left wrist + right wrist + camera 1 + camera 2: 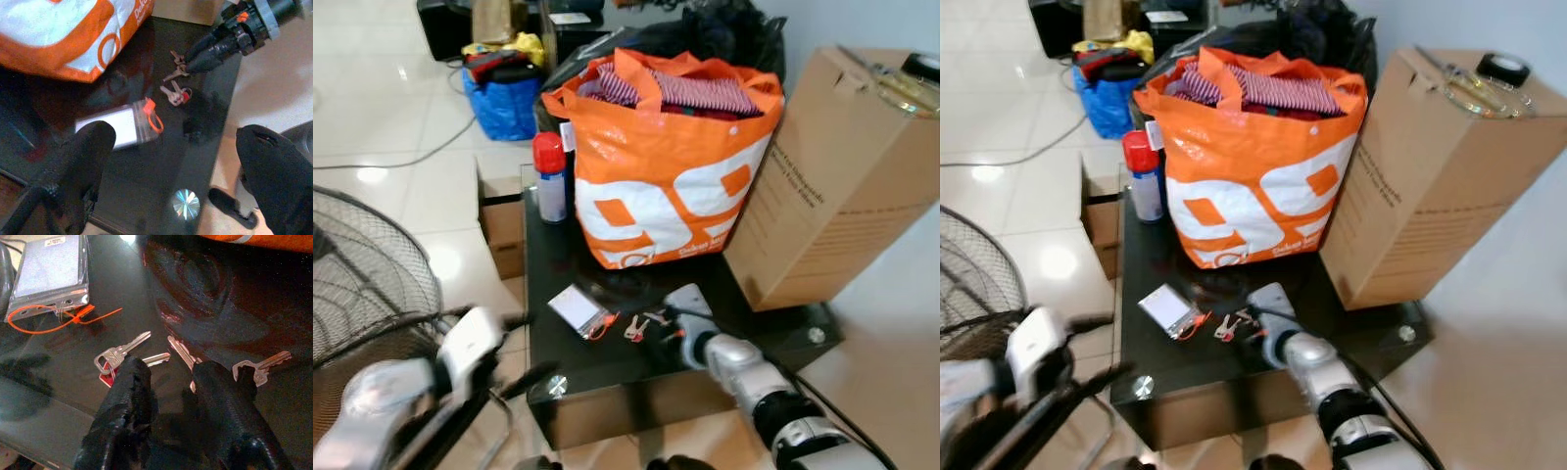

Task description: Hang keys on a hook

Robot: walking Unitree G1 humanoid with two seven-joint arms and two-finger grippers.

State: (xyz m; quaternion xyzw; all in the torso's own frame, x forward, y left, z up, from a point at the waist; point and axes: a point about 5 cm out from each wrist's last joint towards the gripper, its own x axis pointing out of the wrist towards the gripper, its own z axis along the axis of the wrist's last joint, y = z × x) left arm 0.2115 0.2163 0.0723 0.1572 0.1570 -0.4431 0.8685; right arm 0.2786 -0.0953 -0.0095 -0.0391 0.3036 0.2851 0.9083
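Keys, small silver metal ones [128, 350] with a red tag, lie loose on the low black glass desk [607, 377] just right of a clear plastic card pouch [576, 307] with an orange strap, in front of the big orange-and-white shopping bag [664, 166] and left of the tall brown cardboard box [842, 176]. The right pincer [168, 379] is down at the desk with its black fingers slightly spread over the keys, tips touching or just above the glass, pinching nothing. The left pincer [171, 156] hovers at the desk's near-left edge, fingers spread wide and empty, beside a round wire fan guard [367, 284].
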